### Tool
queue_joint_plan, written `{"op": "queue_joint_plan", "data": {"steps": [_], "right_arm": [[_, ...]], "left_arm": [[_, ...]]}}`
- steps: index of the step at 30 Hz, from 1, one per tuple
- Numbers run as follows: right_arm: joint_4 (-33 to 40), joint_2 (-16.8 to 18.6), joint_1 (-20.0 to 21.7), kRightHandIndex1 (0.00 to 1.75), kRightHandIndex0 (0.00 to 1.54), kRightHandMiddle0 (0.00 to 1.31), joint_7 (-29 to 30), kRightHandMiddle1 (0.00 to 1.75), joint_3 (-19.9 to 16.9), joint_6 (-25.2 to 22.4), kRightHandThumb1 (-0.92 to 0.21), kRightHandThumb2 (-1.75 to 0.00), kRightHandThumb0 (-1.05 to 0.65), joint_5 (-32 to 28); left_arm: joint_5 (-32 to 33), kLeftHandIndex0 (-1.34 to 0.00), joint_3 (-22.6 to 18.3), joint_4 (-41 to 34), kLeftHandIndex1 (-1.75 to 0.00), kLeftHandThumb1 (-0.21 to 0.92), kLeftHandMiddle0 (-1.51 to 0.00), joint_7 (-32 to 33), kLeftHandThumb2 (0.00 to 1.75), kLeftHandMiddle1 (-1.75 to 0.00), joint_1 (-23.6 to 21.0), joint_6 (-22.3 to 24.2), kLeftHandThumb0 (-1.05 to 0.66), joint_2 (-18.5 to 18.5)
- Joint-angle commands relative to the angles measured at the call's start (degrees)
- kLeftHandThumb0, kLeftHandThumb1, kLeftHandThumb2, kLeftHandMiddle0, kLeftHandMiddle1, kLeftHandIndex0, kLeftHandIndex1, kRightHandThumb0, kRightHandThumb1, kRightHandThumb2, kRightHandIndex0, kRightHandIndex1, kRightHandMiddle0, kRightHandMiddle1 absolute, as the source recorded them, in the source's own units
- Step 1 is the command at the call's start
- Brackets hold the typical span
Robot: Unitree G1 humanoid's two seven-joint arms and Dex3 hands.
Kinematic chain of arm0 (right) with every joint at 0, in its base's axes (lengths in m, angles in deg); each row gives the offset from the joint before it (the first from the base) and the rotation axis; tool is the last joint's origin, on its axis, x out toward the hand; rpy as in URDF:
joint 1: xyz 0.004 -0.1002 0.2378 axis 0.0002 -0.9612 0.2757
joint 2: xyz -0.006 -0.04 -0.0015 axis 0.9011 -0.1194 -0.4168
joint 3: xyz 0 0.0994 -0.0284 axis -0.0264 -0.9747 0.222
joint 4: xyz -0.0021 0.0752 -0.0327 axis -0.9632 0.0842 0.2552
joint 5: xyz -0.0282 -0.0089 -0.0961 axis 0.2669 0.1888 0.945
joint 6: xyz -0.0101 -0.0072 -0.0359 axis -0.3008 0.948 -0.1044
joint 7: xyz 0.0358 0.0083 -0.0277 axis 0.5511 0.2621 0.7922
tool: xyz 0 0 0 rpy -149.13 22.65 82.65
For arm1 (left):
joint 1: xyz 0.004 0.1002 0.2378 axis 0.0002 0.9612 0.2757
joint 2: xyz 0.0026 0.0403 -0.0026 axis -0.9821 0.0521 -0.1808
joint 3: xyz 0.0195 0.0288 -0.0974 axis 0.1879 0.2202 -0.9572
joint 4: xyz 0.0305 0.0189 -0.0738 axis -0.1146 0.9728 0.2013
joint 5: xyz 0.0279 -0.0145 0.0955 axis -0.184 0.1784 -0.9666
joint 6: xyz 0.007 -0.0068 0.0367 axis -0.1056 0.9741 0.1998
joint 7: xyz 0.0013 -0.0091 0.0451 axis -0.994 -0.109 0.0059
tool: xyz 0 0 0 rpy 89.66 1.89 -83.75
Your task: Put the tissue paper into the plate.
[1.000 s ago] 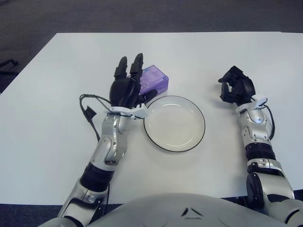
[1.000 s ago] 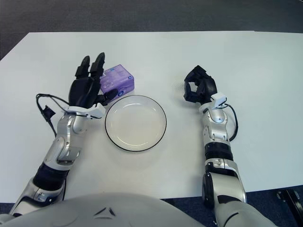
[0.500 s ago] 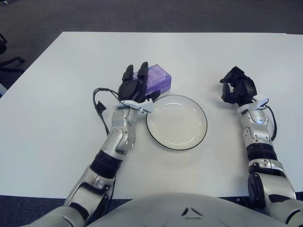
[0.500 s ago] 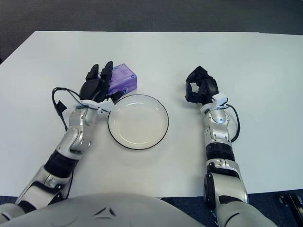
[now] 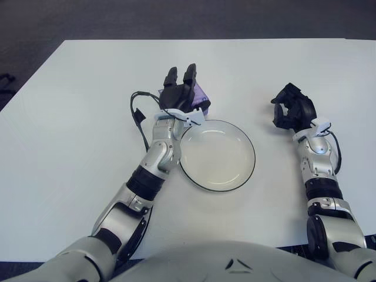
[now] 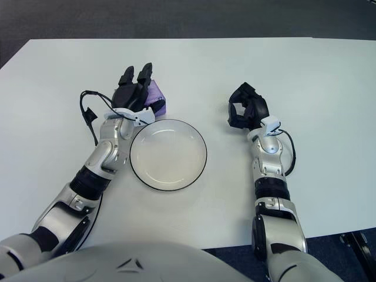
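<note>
The left hand (image 5: 178,94), fingers spread, covers the purple tissue pack (image 5: 202,100) behind the plate (image 5: 245,176).

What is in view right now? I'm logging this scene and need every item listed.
Tissue pack: one, purple, on the table just behind the plate's left rim, mostly covered by the left hand.
Plate: one, white with dark rim, table centre, nothing in it.
Table: one, white.
Cable: one, black, by the left wrist.
Left hand: black, over the tissue pack.
Right hand: black, right of the plate, fingers curled, holding nothing.
</note>
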Motion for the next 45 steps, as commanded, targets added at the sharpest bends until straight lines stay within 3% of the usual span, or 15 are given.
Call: {"op": "queue_joint_plan", "data": {"steps": [1, 17, 19, 45], "right_arm": [[-5.28, 5.21, -8.99, 1.75, 1.28, 0.54, 0.54, 1.75, 0.79, 0.65, -0.42, -1.19, -0.45, -0.18], [-5.50, 5.16, -9.04, 1.75, 1.28, 0.54, -0.03, 1.75, 0.85, 1.31, -0.42, -1.19, -0.45, -0.18], [-5.50, 5.16, -9.04, 1.75, 1.28, 0.54, -0.01, 1.75, 0.84, 1.35, -0.42, -1.19, -0.45, -0.16], [-5.39, 5.04, -9.02, 1.75, 1.28, 0.54, 0.53, 1.75, 0.85, 1.14, -0.41, -1.21, -0.45, 0.17]], "left_arm": [[0.26, -0.01, 0.13, 3.91, -0.01, 0.92, 0.00, 1.63, 0.87, 0.00, -2.48, 0.92, -1.05, 0.38], [-0.99, -0.05, 1.55, 7.00, -0.06, 0.92, 0.00, 6.75, 0.85, 0.00, -5.34, 0.25, -1.05, -0.43], [-1.16, -0.02, 1.85, 6.78, -0.15, 0.92, 0.00, 6.85, 0.85, 0.00, -5.63, 0.05, -1.05, -0.69], [1.06, 0.00, 2.97, 9.68, -0.36, 0.92, -0.05, 0.84, 0.86, -0.02, -8.55, -1.18, -1.05, -4.00]]}}
